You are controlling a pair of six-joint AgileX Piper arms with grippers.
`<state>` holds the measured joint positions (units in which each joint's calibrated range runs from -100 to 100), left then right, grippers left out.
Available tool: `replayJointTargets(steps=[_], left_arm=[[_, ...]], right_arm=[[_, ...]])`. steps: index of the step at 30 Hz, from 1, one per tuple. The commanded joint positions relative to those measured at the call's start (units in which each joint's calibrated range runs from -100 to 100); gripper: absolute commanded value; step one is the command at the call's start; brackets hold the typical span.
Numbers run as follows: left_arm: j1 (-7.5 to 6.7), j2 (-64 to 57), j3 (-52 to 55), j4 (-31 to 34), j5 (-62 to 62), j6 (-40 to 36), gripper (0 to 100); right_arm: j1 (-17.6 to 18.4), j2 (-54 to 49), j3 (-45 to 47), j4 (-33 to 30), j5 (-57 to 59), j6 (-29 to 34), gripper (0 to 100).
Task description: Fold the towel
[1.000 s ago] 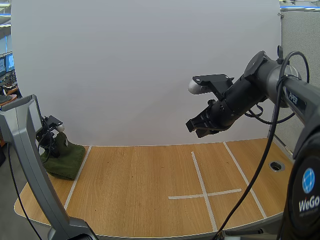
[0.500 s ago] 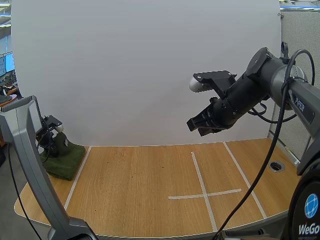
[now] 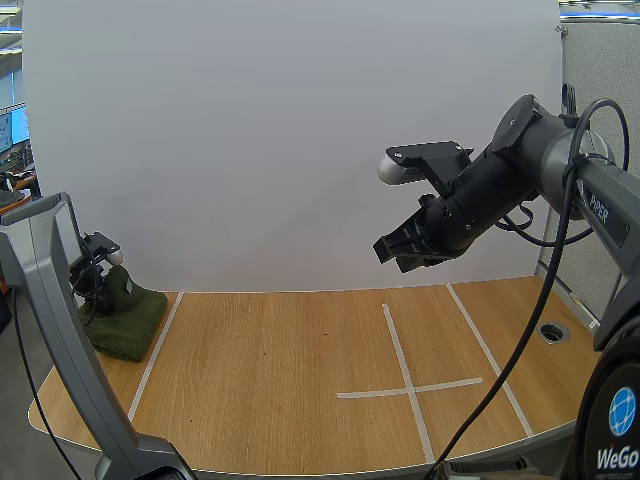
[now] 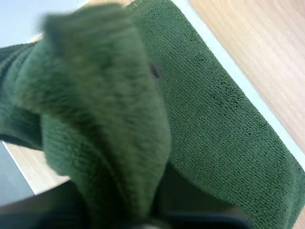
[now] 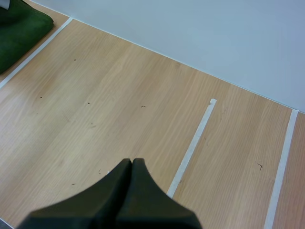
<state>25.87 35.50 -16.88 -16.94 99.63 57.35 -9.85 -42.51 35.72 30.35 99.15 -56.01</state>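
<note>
1 green towel point(image 3: 128, 322) lies at the far left edge of the table point(image 3: 280, 370), outside the leftmost of 4 white tape strips point(image 3: 408, 385), partly behind the grey left arm point(image 3: 62, 330); the left gripper point(image 3: 98, 272) pinches a raised fold of it. the right gripper point(image 3: 398, 253) hangs high over bare wood, fingers pressed together on nothing; 1 round hole point(image 3: 553, 332) sits near the right edge

We're seeing a fuzzy green looped-cloth towel point(image 4: 224, 138), a smooth, faintly shiny wood-grain desk point(image 3: 260, 370), matt white tape point(image 3: 404, 370) and a matt black right pincer point(image 5: 131, 162).
</note>
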Motion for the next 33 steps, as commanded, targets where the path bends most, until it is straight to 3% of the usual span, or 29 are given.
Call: replayJointTargets(steps=[1,7,14,20,25,26,30,31,33], left_arm=[[0.09,-0.5,-0.5,-3.0,0.4,-0.8,100],[0.43,-2.0,-0.8,-4.3,0.4,-5.3,100],[2.32,-8.0,-6.1,-9.3,0.4,-5.4,100],[3.93,-16.8,-10.1,-16.1,0.4,-8.7,100],[4.0,-25.0,-10.1,-22.3,0.4,-14.7,98],[4.0,-26.3,-10.1,-23.6,0.4,-15.8,87],[3.85,-32.1,-10.1,-29.8,0.4,-22.2,5],[3.85,-33.5,-9.8,-31.6,0.4,-22.7,0],[3.85,-36.1,-9.0,-34.0,0.4,-23.8,0]], right_arm=[[-0.2,-0.7,0.1,-0.2,0.9,0.1,0],[-0.2,-0.7,0.1,-0.2,0.9,0.1,0],[-0.2,-0.7,0.0,-0.2,0.9,0.1,0],[-0.2,-0.7,0.0,-0.2,0.9,0.1,0],[-0.2,-0.7,0.0,0.3,-3.4,0.1,0],[-0.2,-0.7,0.0,0.7,-4.7,0.1,0],[-0.2,-0.7,0.0,1.3,-10.3,0.1,0],[-0.2,-0.7,0.0,1.9,-11.5,0.1,0],[-0.2,-0.7,0.0,3.7,-13.5,0.1,0]])
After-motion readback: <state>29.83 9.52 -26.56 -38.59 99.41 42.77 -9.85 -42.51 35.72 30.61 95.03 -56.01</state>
